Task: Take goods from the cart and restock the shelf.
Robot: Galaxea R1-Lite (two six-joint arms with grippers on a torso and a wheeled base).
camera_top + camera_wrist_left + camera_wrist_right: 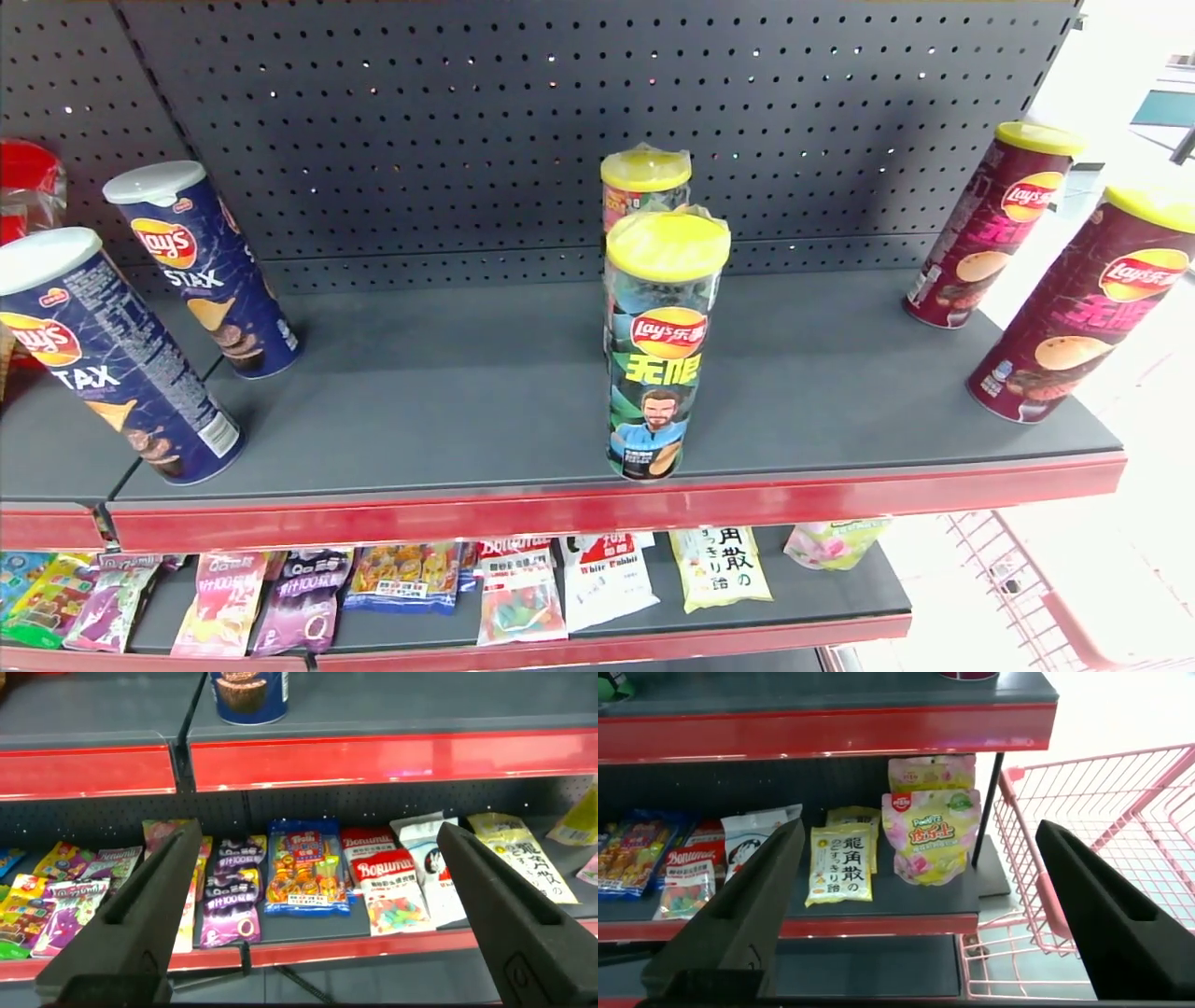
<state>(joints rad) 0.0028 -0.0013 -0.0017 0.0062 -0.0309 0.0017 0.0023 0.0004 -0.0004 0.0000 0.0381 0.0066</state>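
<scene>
On the dark upper shelf (pixel 467 392) stand several chip cans. Two blue cans (pixel 201 266) (pixel 107 359) are at the left, two yellow-lidded cans (pixel 661 345) (pixel 644 187) in the middle one behind the other, and two maroon cans (pixel 994 224) (pixel 1083 303) at the right. My left gripper (pixel 322 915) is open and holds nothing, facing the lower shelf's snack bags (pixel 304 866). My right gripper (pixel 920 905) is open and holds nothing, facing a yellow bag (pixel 840 865) and a pink-green bag (pixel 931 833). The pink wire cart (pixel 1102 849) stands to the right of the shelf.
A perforated dark back panel (pixel 560 112) closes the shelf behind the cans. Red price rails (pixel 607 509) edge both shelves. Wide bare gaps lie between the can groups. The lower shelf (pixel 822 583) carries a row of flat snack bags.
</scene>
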